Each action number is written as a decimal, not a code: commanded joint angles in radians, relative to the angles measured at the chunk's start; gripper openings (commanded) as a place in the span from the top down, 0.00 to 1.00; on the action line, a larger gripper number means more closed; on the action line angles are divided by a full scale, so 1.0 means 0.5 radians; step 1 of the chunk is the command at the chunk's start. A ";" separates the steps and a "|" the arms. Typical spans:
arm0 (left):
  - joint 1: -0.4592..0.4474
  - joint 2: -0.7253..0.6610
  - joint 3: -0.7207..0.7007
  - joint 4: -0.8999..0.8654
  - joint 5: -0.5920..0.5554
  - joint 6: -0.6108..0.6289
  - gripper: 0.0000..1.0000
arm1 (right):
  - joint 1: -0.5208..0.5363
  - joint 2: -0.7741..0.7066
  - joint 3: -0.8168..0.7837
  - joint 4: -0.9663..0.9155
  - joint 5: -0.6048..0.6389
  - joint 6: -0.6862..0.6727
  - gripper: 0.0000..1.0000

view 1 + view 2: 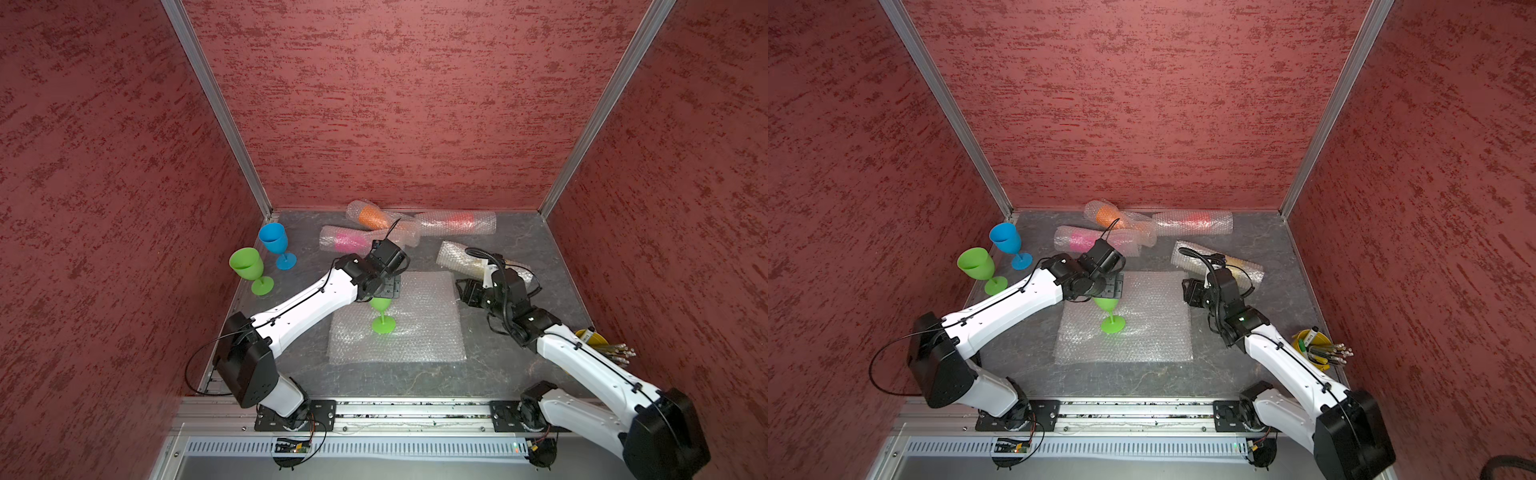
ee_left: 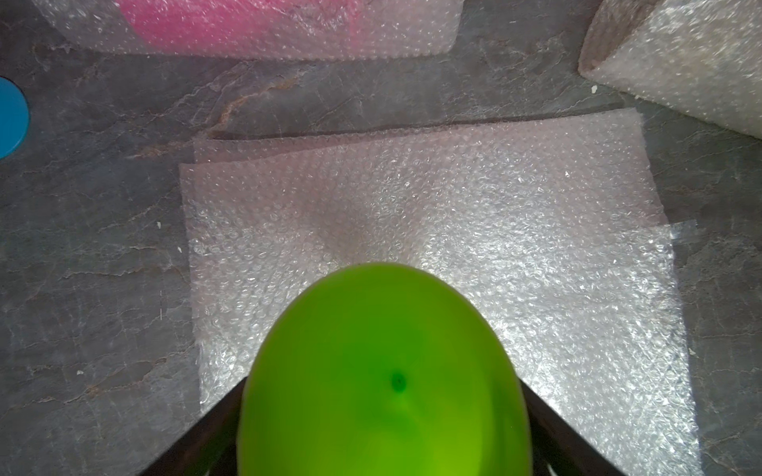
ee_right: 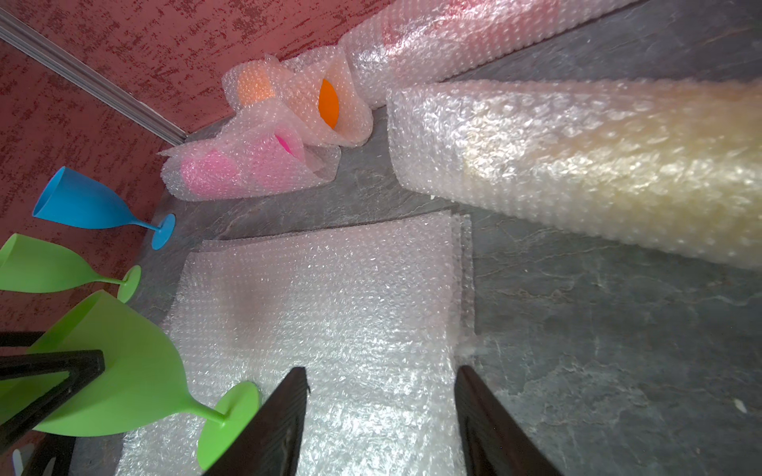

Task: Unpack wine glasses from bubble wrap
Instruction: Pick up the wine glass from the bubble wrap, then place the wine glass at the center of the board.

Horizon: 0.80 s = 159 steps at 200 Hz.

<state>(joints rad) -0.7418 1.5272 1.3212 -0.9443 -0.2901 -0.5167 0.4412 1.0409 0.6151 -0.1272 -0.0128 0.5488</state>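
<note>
Left pincer (image 1: 387, 291): over the middle of the worktop (image 1: 498, 365), jaws spread wide on either side of the bowl of a green goblet (image 2: 383, 371). I cannot tell whether they press the bowl.
Green goblet: unwrapped, foot down on the flat bubble wrap sheets (image 1: 419, 328), bowl directly beneath the left pincer and between its jaws.
Right pincer (image 3: 381, 371): jaws apart with nothing between them, hovering at the sheets' right edge, clear of the goblet.
Other unwrapped goblets: a blue goblet (image 1: 273, 237) and a second green goblet (image 1: 246, 264) stand upright near the worktop's far left corner.
Wrapped rolls: a pink roll (image 1: 353, 241), an orange roll (image 1: 372, 216) and a red roll (image 1: 461, 221) lie by the far edge. A yellowish roll (image 1: 455, 257) lies just beyond the right pincer.
</note>
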 commanded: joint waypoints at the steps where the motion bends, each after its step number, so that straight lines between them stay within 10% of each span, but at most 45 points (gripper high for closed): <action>1: -0.012 -0.035 -0.039 -0.004 0.038 -0.037 0.11 | 0.001 -0.058 0.057 -0.039 0.071 -0.002 0.40; 93: 0.054 -0.256 0.079 -0.130 -0.390 -0.049 0.19 | 0.000 -0.049 0.135 -0.068 0.078 -0.051 0.40; 159: 0.580 -0.456 -0.043 0.214 -0.453 0.067 0.20 | 0.001 0.100 0.164 0.093 -0.004 -0.046 0.40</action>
<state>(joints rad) -0.5236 1.3052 1.3220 -0.9405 -0.4690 -0.5182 0.4412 1.0637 0.6739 -0.1474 0.0006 0.5262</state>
